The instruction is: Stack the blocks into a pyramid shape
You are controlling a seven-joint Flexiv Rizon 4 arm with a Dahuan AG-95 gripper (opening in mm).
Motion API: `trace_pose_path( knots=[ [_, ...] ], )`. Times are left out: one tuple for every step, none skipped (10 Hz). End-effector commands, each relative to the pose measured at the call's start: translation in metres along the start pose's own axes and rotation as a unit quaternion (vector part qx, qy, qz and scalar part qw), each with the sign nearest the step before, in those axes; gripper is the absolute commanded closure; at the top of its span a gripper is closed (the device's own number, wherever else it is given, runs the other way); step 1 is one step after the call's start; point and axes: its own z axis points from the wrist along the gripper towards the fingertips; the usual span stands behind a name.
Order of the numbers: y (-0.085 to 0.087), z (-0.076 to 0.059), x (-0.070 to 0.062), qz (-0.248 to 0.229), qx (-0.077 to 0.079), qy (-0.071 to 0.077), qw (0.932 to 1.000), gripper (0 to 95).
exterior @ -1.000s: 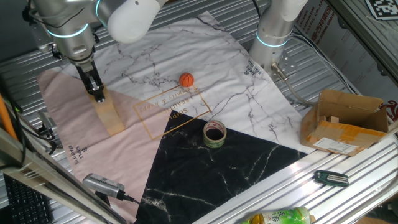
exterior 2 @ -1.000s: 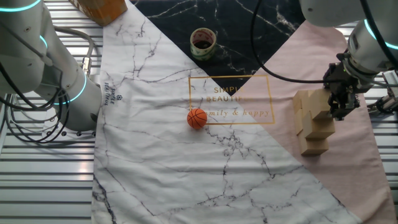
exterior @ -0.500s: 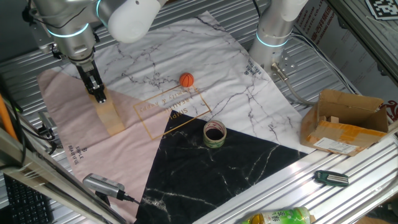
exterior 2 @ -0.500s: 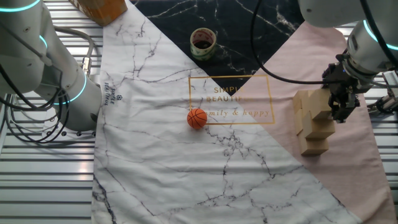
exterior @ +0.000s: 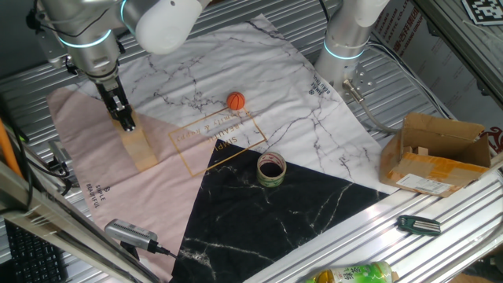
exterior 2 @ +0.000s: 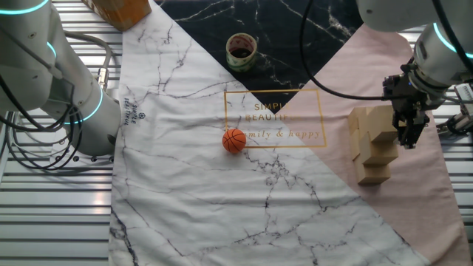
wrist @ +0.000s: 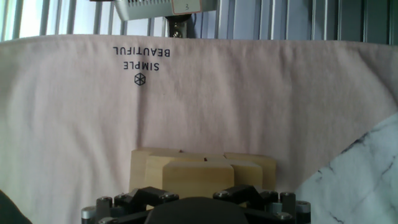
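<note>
The blocks point(exterior 2: 372, 144) are light-tan wooden cubes stacked in a stepped pile on the pink cloth, at the left in one fixed view point(exterior: 139, 146). My gripper point(exterior 2: 409, 135) hangs at the top block, with its dark fingers down beside the upper tiers point(exterior: 124, 119). In the hand view the pile point(wrist: 198, 174) fills the lower middle. The top cube sits between my two finger bases point(wrist: 194, 195), and the jaws look slightly parted around it, so the gripper reads as open. The fingertips themselves are hidden.
An orange ball point(exterior 2: 234, 140) lies on the marble cloth, with a tape roll point(exterior 2: 241, 49) beyond it. A cardboard box point(exterior: 436, 153) stands at the right. A second arm's base point(exterior: 346, 43) rises at the back. A dark tool point(exterior: 418, 226) lies on the rail.
In the other fixed view my fingers have opened wider beside the top block. The pile itself has stayed still.
</note>
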Motion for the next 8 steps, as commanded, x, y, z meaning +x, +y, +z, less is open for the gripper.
trace_pose_path(
  knots=[
    [0.002,-0.003,0.001,-0.001,0.002,0.000,1.0000,0.0],
    [0.003,-0.004,0.002,-0.001,0.002,-0.001,1.0000,0.0],
    [0.002,-0.006,0.002,-0.003,0.002,-0.001,1.0000,0.0],
    [0.001,-0.008,0.003,-0.004,0.002,-0.001,1.0000,0.0],
    [0.001,-0.010,0.005,-0.006,0.002,-0.001,1.0000,0.0],
    [0.000,-0.016,0.006,-0.007,0.003,0.000,1.0000,0.0],
    [0.001,-0.022,0.007,-0.007,0.003,0.002,1.0000,0.0],
    [0.003,-0.028,0.010,-0.004,0.004,0.003,1.0000,0.0]
  ],
)
